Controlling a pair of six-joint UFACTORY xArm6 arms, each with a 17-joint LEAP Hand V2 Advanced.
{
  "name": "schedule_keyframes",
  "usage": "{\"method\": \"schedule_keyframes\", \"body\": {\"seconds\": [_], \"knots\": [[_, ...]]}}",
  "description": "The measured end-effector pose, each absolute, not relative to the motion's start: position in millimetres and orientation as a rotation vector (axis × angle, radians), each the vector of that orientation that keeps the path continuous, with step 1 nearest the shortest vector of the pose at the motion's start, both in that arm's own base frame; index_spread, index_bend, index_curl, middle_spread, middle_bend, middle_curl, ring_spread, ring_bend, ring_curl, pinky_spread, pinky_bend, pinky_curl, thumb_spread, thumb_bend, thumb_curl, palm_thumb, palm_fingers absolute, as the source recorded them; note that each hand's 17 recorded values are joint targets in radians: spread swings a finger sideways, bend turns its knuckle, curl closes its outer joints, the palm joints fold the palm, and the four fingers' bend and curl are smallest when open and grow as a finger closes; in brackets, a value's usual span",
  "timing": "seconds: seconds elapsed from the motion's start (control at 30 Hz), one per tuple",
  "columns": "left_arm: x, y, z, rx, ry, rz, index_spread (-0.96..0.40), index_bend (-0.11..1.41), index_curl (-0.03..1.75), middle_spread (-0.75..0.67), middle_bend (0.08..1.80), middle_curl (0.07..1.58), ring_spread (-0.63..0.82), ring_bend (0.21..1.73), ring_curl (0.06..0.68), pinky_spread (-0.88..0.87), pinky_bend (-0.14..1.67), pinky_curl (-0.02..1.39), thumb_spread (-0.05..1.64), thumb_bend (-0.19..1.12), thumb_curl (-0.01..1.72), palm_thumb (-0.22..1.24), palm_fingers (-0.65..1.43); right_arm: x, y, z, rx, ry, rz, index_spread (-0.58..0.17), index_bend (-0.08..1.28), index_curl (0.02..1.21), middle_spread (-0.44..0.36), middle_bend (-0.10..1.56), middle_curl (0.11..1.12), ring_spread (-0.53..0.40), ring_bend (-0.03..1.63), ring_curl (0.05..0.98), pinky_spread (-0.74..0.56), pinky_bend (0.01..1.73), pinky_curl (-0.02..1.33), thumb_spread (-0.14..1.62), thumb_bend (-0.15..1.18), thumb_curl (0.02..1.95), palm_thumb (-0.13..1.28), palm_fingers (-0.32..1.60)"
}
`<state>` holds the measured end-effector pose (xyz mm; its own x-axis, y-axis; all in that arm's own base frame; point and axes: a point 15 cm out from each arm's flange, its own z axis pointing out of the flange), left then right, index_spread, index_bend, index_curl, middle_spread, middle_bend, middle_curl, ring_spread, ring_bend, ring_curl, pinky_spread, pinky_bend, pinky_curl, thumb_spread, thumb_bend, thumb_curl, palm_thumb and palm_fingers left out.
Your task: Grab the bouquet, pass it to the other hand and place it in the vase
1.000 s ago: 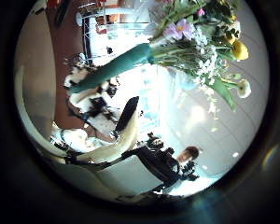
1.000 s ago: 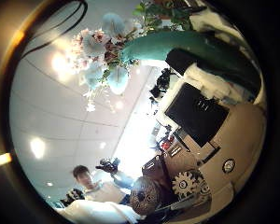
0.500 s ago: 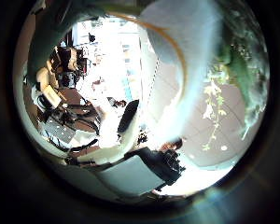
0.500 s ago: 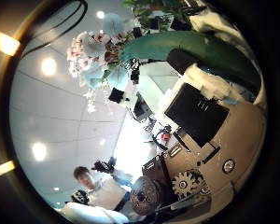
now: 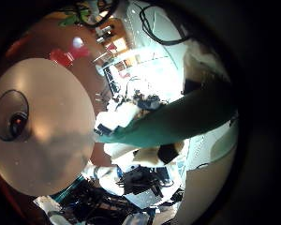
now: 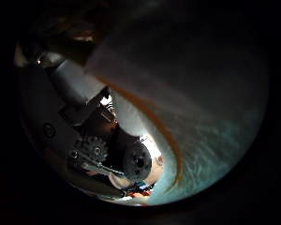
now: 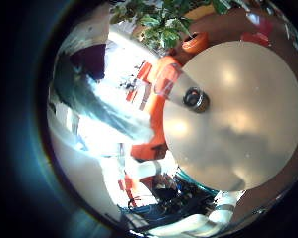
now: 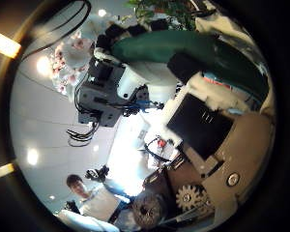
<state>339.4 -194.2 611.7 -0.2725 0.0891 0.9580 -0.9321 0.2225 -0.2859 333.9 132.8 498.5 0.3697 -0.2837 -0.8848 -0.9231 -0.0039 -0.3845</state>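
In the right thumb side palm view my right hand (image 8: 217, 130) is shut on the bouquet's paper wrap (image 8: 174, 48), with the flowers (image 8: 64, 60) beyond it. My left hand (image 8: 106, 82) is right at the wrap, its fingers spread on either side of it. In the left thumb side palm view the wrap (image 6: 201, 112) fills much of the picture, close to that palm. In the left little finger side palm view the wrap (image 5: 192, 112) runs across above a hand (image 5: 131, 169) that holds its narrow end. The vase (image 5: 11, 114) stands on the round table (image 5: 47, 159).
In the right little finger side palm view the vase (image 7: 194, 97) stands alone on the round table (image 7: 238, 134), seen from above. Chairs (image 7: 157, 91) and plants (image 7: 159, 15) stand beyond the table.
My left hand has closed in on the bouquet: the wrap now fills its thumb side view. In the right thumb side view that hand now covers part of the flowers. My right hand keeps its hold.
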Motion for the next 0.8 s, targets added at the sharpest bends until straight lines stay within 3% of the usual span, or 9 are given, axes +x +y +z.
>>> {"method": "schedule_keyframes", "body": {"seconds": [0.13,0.43,0.8], "knots": [[339,-186,623,0.862,-1.5,1.321,-0.52,0.85,0.75,-0.44,1.14,0.88,-0.39,1.49,0.52,-0.48,1.2,0.81,1.0,0.18,0.6,0.99,1.11,333,119,469,-1.45,1.2,0.765,-0.236,1.08,0.77,-0.15,1.26,0.73,-0.206,1.39,0.649,-0.29,1.17,0.84,0.91,-0.04,1.18,0.82,1.0],[343,-148,670,0.931,-1.652,1.466,-0.6,0.91,0.91,-0.46,1.22,0.92,-0.38,1.56,0.564,-0.53,1.24,0.96,1.03,0.17,0.69,1.03,1.04,337,86,466,-1.383,1.26,0.701,-0.366,0.55,0.63,-0.211,0.98,0.65,-0.277,1.3,0.571,-0.49,1.14,0.71,0.93,-0.03,0.92,0.81,0.6],[362,-94,679,1.095,-1.738,1.605,-0.65,0.88,1.04,-0.47,1.24,0.93,-0.38,1.58,0.578,-0.57,1.22,1.07,1.06,0.14,0.77,1.04,1.02,335,79,463,-1.387,1.287,0.678,-0.422,0.54,0.6,-0.222,0.8,0.59,-0.292,1.18,0.499,-0.34,0.97,0.63,0.92,-0.02,0.77,0.82,0.46]]}}
